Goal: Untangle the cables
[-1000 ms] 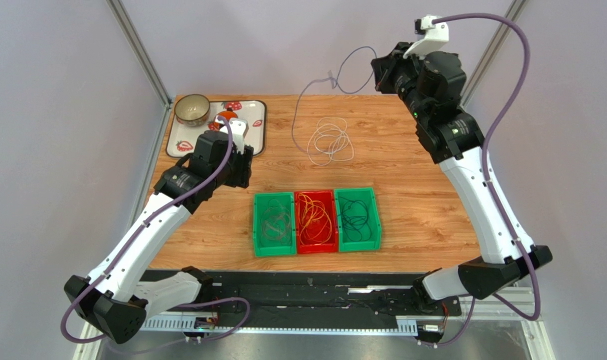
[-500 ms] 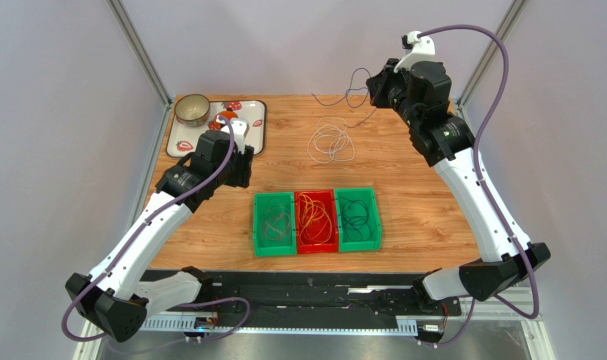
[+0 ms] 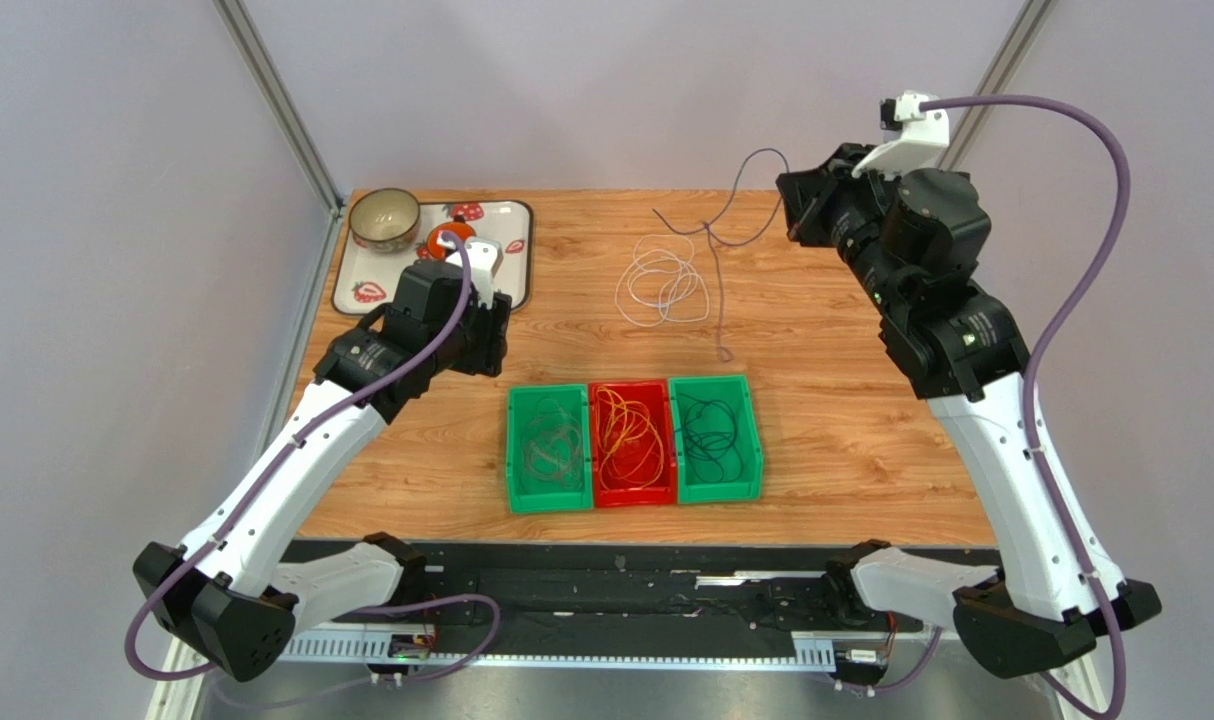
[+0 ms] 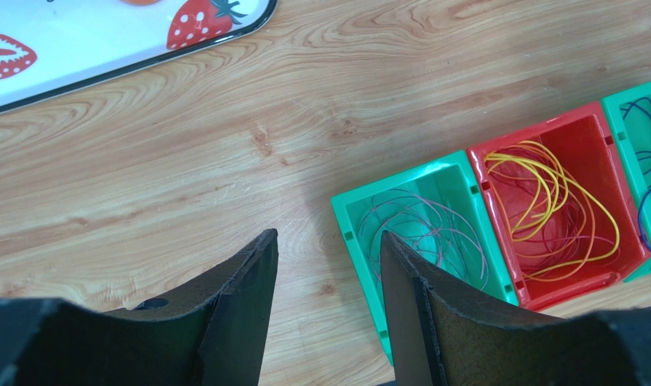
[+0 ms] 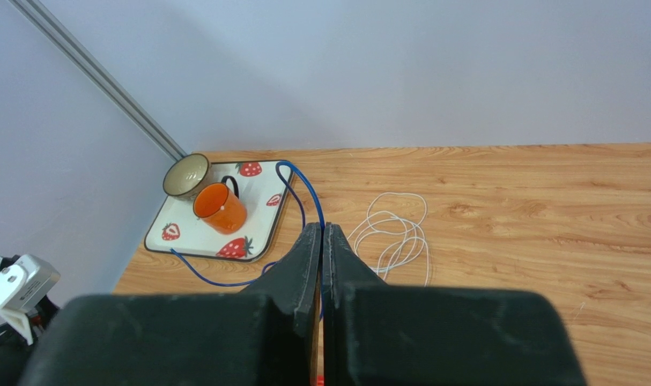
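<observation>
From above, the right gripper (image 3: pixel 791 203) is up over the far right corner of the table (image 3: pixel 839 405), pinched tight on a blue cable (image 3: pixel 714 300) that hangs down, and its loose end reaches the wood. Some white cables (image 3: pixel 660 275) lie in loops just left of it, near the far edge. Three bins sit side by side by the middle of the near edge: a left green bin (image 3: pixel 516 450) with grey cables (image 3: pixel 550 450), a red bin (image 3: pixel 631 495) with orange cables (image 3: pixel 631 435), and a right green bin (image 3: pixel 751 435) with dark cables (image 3: pixel 714 432). The left gripper (image 3: pixel 486 338) is over the wood beside the tray (image 3: pixel 361 285) in the far left corner. The left wrist camera shows the left gripper (image 4: pixel 327 237) with its fingers apart and nothing between them. Bare wood and the left green bin (image 4: pixel 361 257) are below it. The right wrist camera shows the right gripper (image 5: pixel 321 229) with its fingers together on the blue cable (image 5: pixel 314 197). The white cables (image 5: pixel 393 233) lie on the wood beyond.
</observation>
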`<state>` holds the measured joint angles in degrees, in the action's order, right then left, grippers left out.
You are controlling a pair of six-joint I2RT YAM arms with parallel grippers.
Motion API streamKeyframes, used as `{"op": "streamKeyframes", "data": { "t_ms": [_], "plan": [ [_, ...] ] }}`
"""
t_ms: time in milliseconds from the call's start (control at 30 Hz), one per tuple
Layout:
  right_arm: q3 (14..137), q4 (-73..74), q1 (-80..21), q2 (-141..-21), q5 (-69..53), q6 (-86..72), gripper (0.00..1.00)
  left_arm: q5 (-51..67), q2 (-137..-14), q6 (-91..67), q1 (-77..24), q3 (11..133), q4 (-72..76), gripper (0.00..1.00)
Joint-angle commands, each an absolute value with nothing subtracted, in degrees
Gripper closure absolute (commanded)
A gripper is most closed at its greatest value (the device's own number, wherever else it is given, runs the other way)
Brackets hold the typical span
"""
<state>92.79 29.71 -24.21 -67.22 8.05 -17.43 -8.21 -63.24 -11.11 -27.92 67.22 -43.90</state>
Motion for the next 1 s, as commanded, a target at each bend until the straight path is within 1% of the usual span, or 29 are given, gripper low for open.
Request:
{"op": "streamKeyframes", "data": {
  "t_ms": [0,100,333,567,767,967],
  "plan": [
    [90.4,32.8,-24.3,-63.8,7.1,-19.9,1.00,-6.9,-63.1,-10.4,-27.5,67.8,-43.0,0.42],
    [88.2,34.5,-24.3,-61.0,6.2,-20.5,1.00,-7.0,-62.8,-10.4,-27.5,67.7,-43.1,0.42],
    [78.8,38.8,-24.3,-54.3,6.3,-20.5,1.00,-7.2,-62.1,-10.3,-27.5,67.7,-43.0,0.42],
    [74.5,41.5,-24.3,-50.2,5.4,-20.3,1.00,-7.3,-61.7,-10.3,-27.5,67.7,-43.1,0.42],
    [73.0,42.3,-24.3,-49.0,4.8,-19.6,1.00,-7.4,-61.0,-10.3,-27.5,67.7,-43.0,0.42],
    [67.4,41.8,-24.3,-47.8,4.4,-21.8,1.00,-7.6,-60.4,-10.4,-27.5,67.6,-43.1,0.42]
  ]
}}
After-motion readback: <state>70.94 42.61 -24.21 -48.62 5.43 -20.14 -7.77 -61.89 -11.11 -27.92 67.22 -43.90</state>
